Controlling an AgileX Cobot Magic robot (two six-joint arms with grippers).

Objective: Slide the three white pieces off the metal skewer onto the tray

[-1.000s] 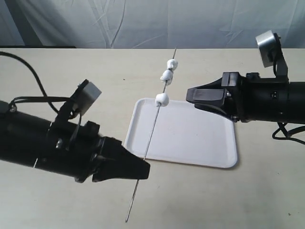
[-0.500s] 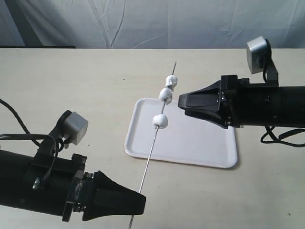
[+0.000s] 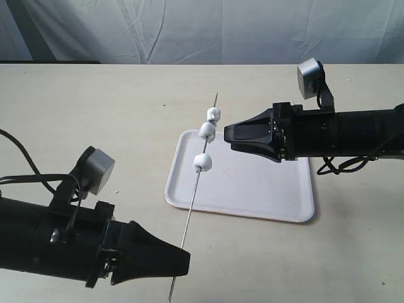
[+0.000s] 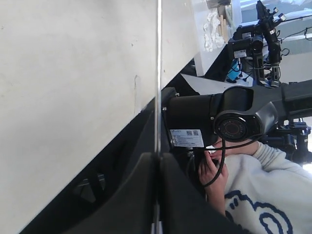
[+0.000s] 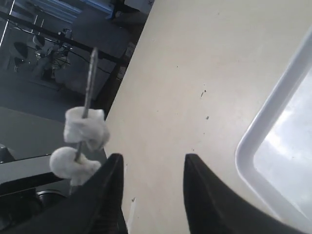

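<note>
My left gripper [image 3: 183,262] is shut on the lower end of the metal skewer [image 3: 192,205], which rises at a slant over the tray's left edge; the rod [image 4: 158,73] runs straight out from between the closed jaws. Three white pieces sit on its upper part: two close together [image 3: 210,122] near the tip and one lower [image 3: 202,162]. My right gripper [image 3: 226,134] is open, its tips just right of the upper pieces, apart from them. The two upper pieces [image 5: 80,141] show just off one fingertip of the right gripper [image 5: 152,157]. The white tray [image 3: 265,189] lies flat on the table.
The beige table [image 3: 95,107] spreads around the tray. A grey cloth backdrop [image 3: 189,28] hangs behind the far edge. A person's hand and sleeve [image 4: 243,180] and other equipment appear beyond the table in the left wrist view.
The skewer with its pieces has shifted left and lower as my left arm dropped toward the front edge. My right gripper has advanced leftward, closing in on the upper pieces.
</note>
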